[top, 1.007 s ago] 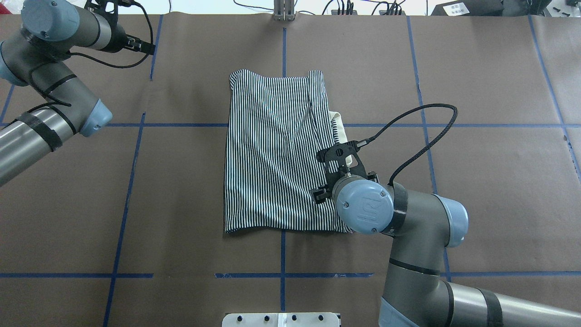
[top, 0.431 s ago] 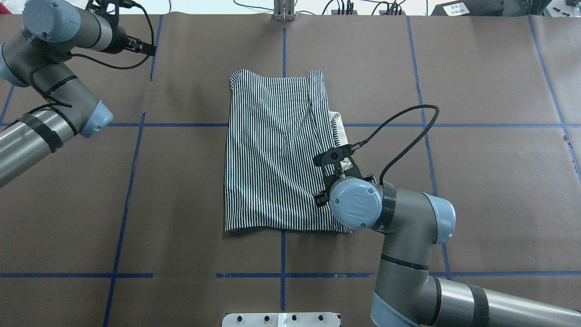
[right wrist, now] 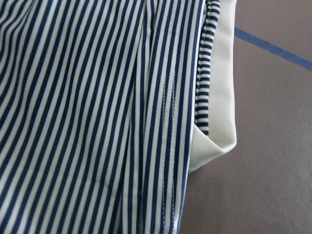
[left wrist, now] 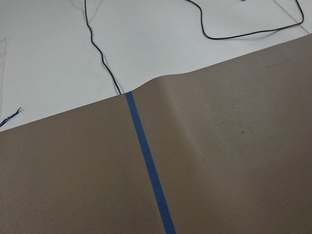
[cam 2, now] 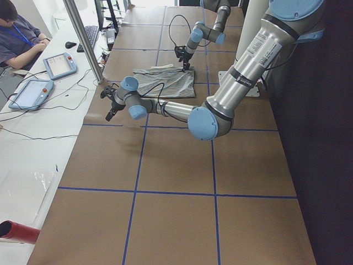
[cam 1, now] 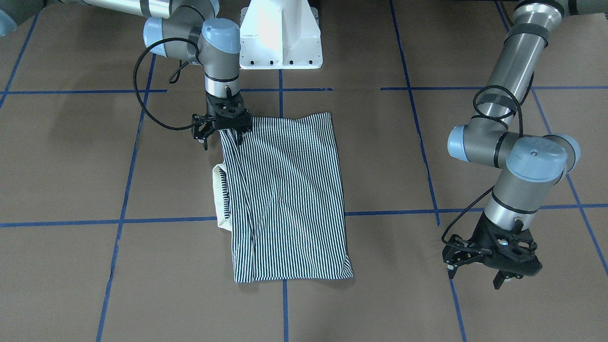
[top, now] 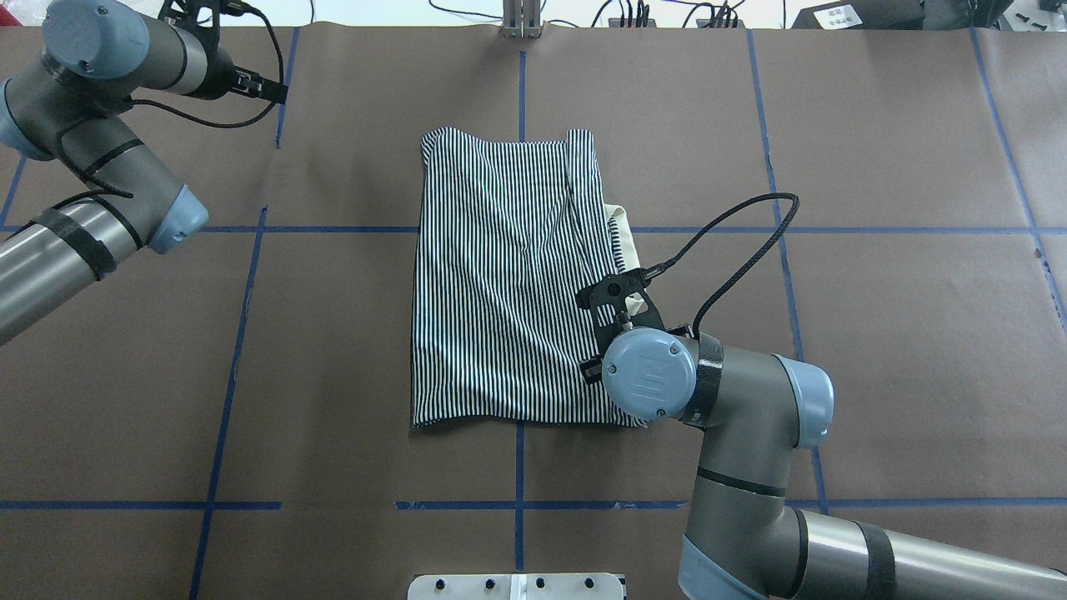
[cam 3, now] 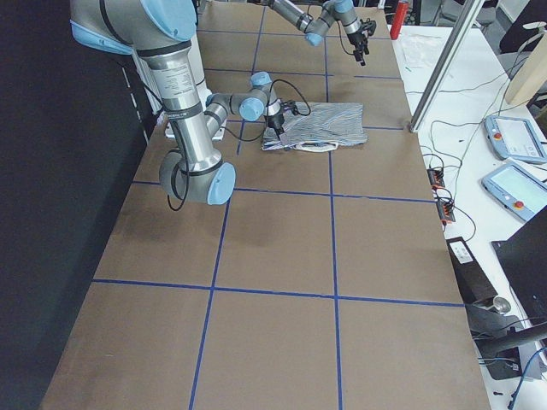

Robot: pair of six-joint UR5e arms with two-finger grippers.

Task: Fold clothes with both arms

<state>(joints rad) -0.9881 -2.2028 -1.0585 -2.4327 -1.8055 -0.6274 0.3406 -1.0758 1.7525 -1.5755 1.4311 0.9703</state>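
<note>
The striped polo shirt [top: 500,275] lies folded into a flat rectangle in the middle of the table, and it also shows in the front view [cam 1: 285,194]. Its cream collar [top: 621,233] pokes out on the right edge. The right wrist view shows the stripes [right wrist: 97,97] and the collar [right wrist: 219,97] close up. My right gripper [cam 1: 221,138] is open and points down at the shirt's near right corner, one finger on each side of the edge. My left gripper [cam 1: 474,280] is open and empty above bare table far to the left.
Brown paper with blue tape lines [top: 518,467] covers the table. The white pedestal base [cam 1: 280,38] stands at the near edge. A metal post [cam 2: 83,38] and a desk with tablets [cam 2: 58,63] lie beyond the far edge, and cables [left wrist: 102,53] run there.
My right wrist has moved down toward the table, over the shirt's near right corner. The left arm has barely moved. The shirt lies as before.
</note>
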